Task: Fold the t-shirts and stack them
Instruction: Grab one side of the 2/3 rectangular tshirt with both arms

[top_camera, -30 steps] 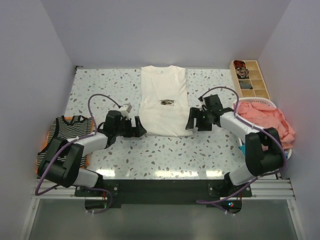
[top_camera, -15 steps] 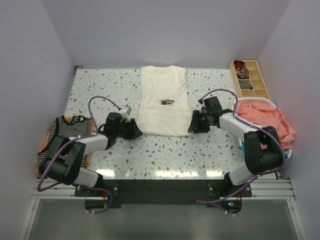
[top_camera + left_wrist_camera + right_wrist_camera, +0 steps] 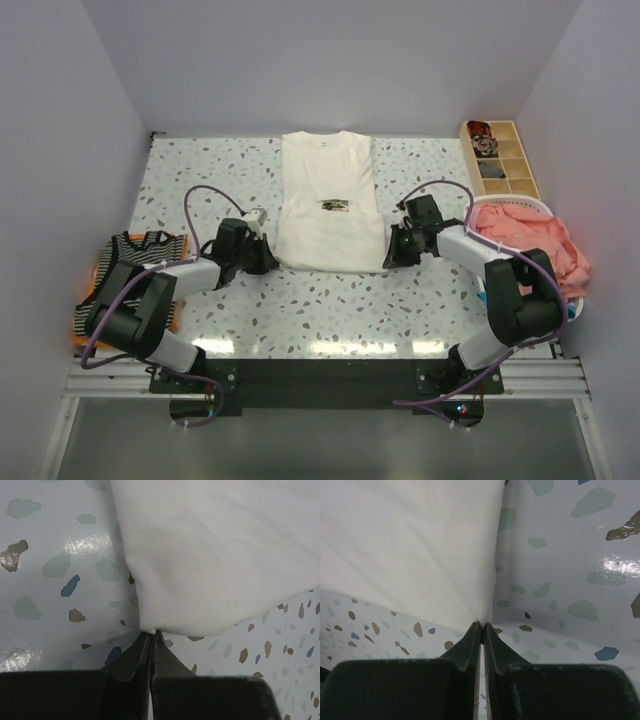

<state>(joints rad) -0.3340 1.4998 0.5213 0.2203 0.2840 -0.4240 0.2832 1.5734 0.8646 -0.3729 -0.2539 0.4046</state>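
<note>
From above, a glossy speckled counter (image 3: 330, 315) is seen between plain lilac walls (image 3: 330, 70), with the cream t-shirt (image 3: 325, 235) laid flat at its middle. In the left wrist view, the left fingers (image 3: 131, 657) are shown closed on one near corner; in the right wrist view, the right fingers (image 3: 470, 647) are closed on the other.
</note>
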